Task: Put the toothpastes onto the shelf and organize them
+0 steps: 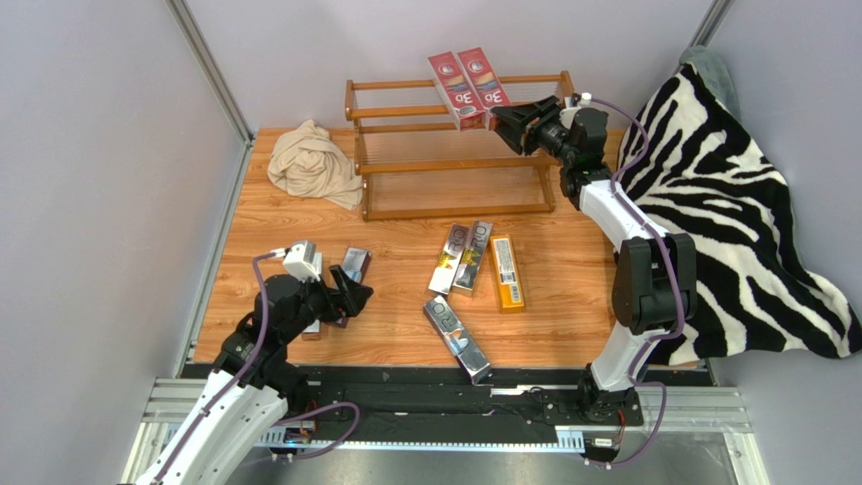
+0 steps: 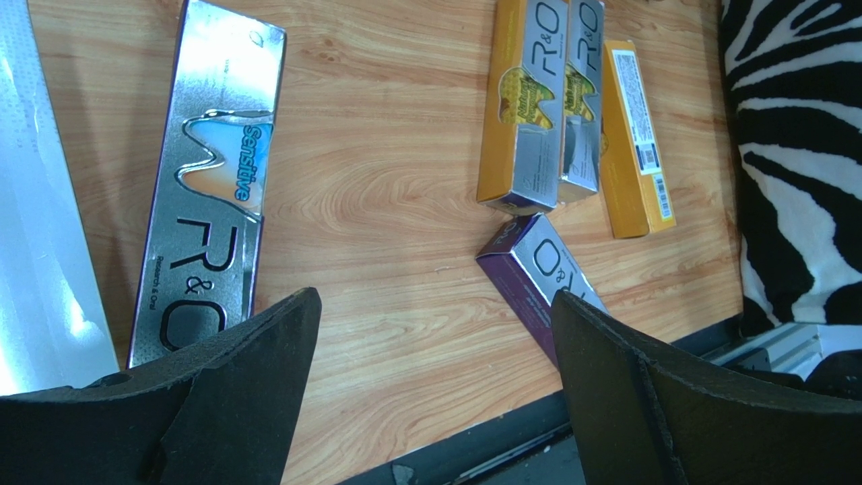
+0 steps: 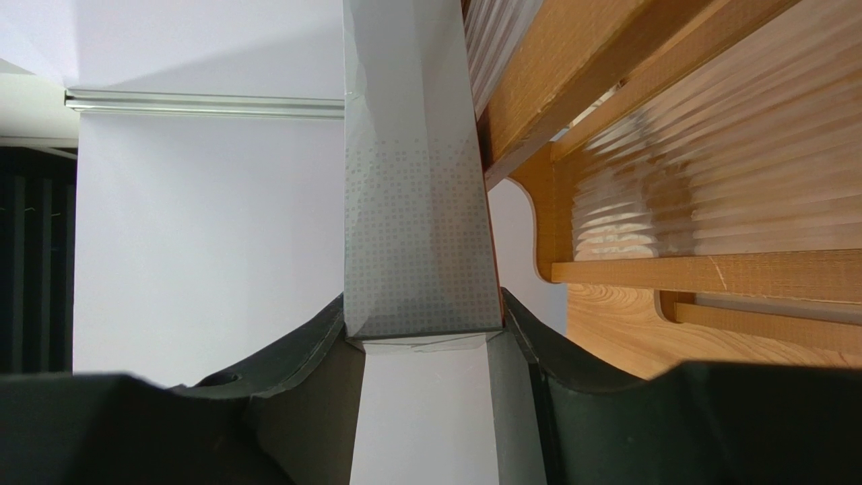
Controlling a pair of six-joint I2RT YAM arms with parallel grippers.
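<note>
The wooden shelf [image 1: 455, 152] stands at the back of the table. Two red toothpastes marked "3D" [image 1: 455, 89] lie side by side across its top tier. My right gripper [image 1: 513, 127] is shut on the near end of the right-hand red one [image 1: 485, 79]; in the right wrist view that carton [image 3: 415, 202] fills the gap of the gripper [image 3: 425, 303]. Several silver toothpastes [image 1: 461, 259] and an orange one [image 1: 507, 271] lie mid-table, and another [image 1: 457, 338] lies near the front edge. My left gripper [image 1: 349, 293] [image 2: 433, 303] hangs open over bare wood beside a silver carton [image 2: 207, 192].
A beige cloth [image 1: 314, 162] lies crumpled left of the shelf. A zebra-striped blanket [image 1: 728, 202] covers the right side of the table. Another silver carton [image 2: 40, 253] lies at the far left of the left wrist view, a purple-sided one [image 2: 531, 268] by the right finger.
</note>
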